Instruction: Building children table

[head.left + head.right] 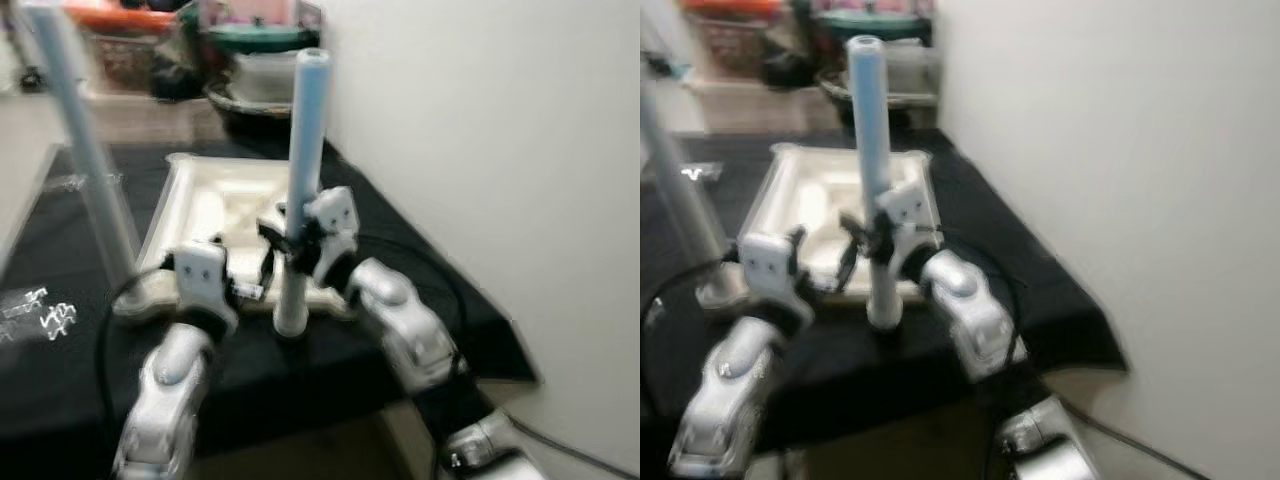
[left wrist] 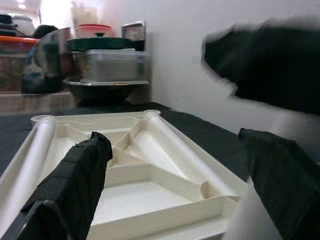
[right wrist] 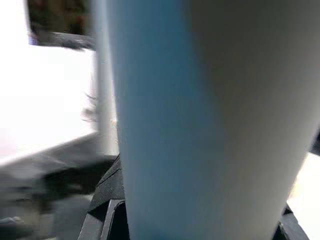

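An upturned cream table top (image 1: pixel 215 205) lies on a black cloth (image 1: pixel 60 380). One pale blue leg (image 1: pixel 80 150) stands upright at its near left corner. My right gripper (image 1: pixel 296 240) is shut on a second pale blue leg (image 1: pixel 305 130), held upright with its white foot (image 1: pixel 290 315) at the near right corner. In the right wrist view this leg (image 3: pixel 200 120) is seen close up. My left gripper (image 2: pixel 175 195) is open just left of that foot, low over the table top's ribbed underside (image 2: pixel 150 165); a left finger (image 2: pixel 70 190) is black and padded.
A white wall (image 1: pixel 480 150) runs close along the right. Stacked bowls and lidded containers (image 1: pixel 255 70) stand behind the table top. Clear plastic pieces (image 1: pixel 40 310) lie on the cloth at the left. The cloth's near edge (image 1: pixel 330 410) drops to the floor.
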You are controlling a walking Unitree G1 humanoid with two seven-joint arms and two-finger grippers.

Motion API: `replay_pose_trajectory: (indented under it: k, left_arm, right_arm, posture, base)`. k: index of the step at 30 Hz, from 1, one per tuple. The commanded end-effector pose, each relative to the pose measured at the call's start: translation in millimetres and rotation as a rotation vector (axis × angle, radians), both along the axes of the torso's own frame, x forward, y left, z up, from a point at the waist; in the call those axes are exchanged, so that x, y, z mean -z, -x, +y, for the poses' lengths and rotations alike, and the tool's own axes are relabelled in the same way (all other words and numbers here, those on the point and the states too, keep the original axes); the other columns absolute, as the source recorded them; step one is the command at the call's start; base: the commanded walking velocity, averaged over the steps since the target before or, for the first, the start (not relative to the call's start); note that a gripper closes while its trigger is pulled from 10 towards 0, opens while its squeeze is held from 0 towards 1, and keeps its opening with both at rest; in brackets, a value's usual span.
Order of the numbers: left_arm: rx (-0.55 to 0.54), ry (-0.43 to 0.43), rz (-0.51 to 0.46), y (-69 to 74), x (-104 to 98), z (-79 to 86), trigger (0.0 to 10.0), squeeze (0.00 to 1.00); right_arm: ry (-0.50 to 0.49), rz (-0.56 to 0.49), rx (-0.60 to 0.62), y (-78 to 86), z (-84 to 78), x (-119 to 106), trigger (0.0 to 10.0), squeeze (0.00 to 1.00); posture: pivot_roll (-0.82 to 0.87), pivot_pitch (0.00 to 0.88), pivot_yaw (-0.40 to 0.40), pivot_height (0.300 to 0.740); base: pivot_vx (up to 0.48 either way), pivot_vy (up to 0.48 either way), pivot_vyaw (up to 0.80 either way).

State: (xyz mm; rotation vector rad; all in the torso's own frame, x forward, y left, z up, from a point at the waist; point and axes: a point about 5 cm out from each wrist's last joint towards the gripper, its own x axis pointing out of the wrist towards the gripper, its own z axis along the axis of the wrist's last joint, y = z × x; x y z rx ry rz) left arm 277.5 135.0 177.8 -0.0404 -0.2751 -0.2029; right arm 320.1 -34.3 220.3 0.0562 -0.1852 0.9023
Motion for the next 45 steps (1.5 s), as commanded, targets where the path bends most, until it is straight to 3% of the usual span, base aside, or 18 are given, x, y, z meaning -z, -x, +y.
replay_pose_trajectory:
  k: [1,2,4,7,8,9,11,12,15,16,18,22,23,33,45]
  left_arm:
    - [0.018,-0.004,0.017,1.5,3.6,-1.6,10.0,0.00]
    - [0.018,-0.004,0.017,1.5,3.6,-1.6,10.0,0.00]
    - [0.043,-0.007,0.029,2.0,6.3,-5.4,10.0,0.00]
    - [0.051,-0.008,0.032,2.0,7.1,-7.2,10.0,0.00]
    - [0.060,-0.008,0.034,2.1,7.4,-9.5,10.0,0.00]
    - [0.061,-0.009,0.035,2.2,7.5,-9.7,10.0,0.00]
    - [0.061,-0.009,0.035,2.2,7.5,-9.7,10.0,0.00]
    - [0.058,-0.019,0.039,2.8,8.3,-8.2,10.0,0.00]
    - [0.057,-0.022,0.040,3.1,8.6,-7.5,10.0,0.00]
    - [0.050,-0.036,0.046,2.9,9.7,-5.5,10.0,0.00]
    - [0.046,-0.044,0.050,2.7,10.3,-4.4,10.0,0.00]
    - [0.043,-0.052,0.052,2.2,10.9,-3.8,10.0,0.00]
    - [0.046,-0.054,0.053,2.4,11.2,-4.9,10.0,0.00]
    - [0.029,-0.011,0.058,3.9,12.8,-2.8,10.0,0.00]
    - [0.023,0.016,0.098,1.6,17.0,0.0,10.0,0.00]
  right_arm:
    - [-0.051,0.012,-0.096,4.0,-5.2,-12.1,10.0,0.00]
    - [-0.051,0.012,-0.096,4.0,-5.2,-12.1,10.0,0.00]
    - [-0.115,0.028,-0.170,-0.3,-29.0,-30.4,10.0,0.00]
    - [-0.135,0.027,-0.178,-3.3,-38.2,-36.5,10.0,0.00]
    - [-0.171,0.001,-0.022,-21.2,-57.3,-44.7,10.0,0.00]
    - [-0.186,-0.009,0.048,-27.4,-62.7,-46.8,10.0,0.00]
    - [-0.186,-0.009,0.048,-27.4,-62.7,-46.8,10.0,0.00]
    - [-0.257,-0.024,0.265,-42.7,-80.7,-53.1,10.0,0.00]
    - [-0.273,-0.030,0.327,-46.0,-86.2,-54.3,10.0,0.00]
    - [-0.253,-0.051,0.447,-49.3,-96.2,-53.4,10.0,0.00]
    - [-0.233,-0.064,0.504,-50.2,-100.6,-52.2,10.0,0.00]
    - [-0.303,-0.007,0.550,-51.1,-104.5,-45.9,10.0,0.00]
    - [-0.215,-0.001,0.602,-50.0,-106.6,-34.2,10.0,0.00]
    - [-0.175,-0.022,0.851,-55.5,-130.1,-22.4,10.0,0.00]
    - [-0.212,0.015,0.901,-54.3,-132.9,-15.6,10.0,0.00]
  posture:
    - [-0.01,0.000,-0.088,0.740]
    - [-0.01,0.000,-0.088,0.740]
    - [-0.02,0.000,-0.081,0.740]
    - [-0.02,0.000,-0.081,0.740]
    - [-0.02,0.000,-0.080,0.740]
    - [-0.02,0.000,-0.080,0.740]
    - [-0.02,0.000,-0.080,0.740]
    - [-0.01,0.000,-0.077,0.740]
    - [-0.01,0.000,-0.077,0.740]
    - [-0.01,0.000,-0.072,0.740]
    - [-0.01,0.000,-0.072,0.740]
    - [-0.01,0.000,-0.070,0.740]
    - [-0.01,0.000,-0.068,0.740]
    - [-0.01,0.000,-0.070,0.740]
    - [-0.01,0.000,-0.070,0.740]
  base:
    - [0.000,0.000,0.00]
    - [0.000,0.000,0.00]
    - [0.000,0.000,0.00]
    - [0.000,0.000,0.00]
    - [0.000,0.000,0.00]
    - [0.000,0.000,0.00]
    - [0.000,0.000,0.00]
    - [0.000,0.000,0.00]
    - [0.000,0.000,0.00]
    - [0.000,0.000,0.80]
    - [0.000,0.000,0.80]
    - [0.000,0.000,0.80]
    - [0.000,-0.465,0.00]
    - [0.000,-0.178,0.24]
    - [0.000,0.120,-0.53]
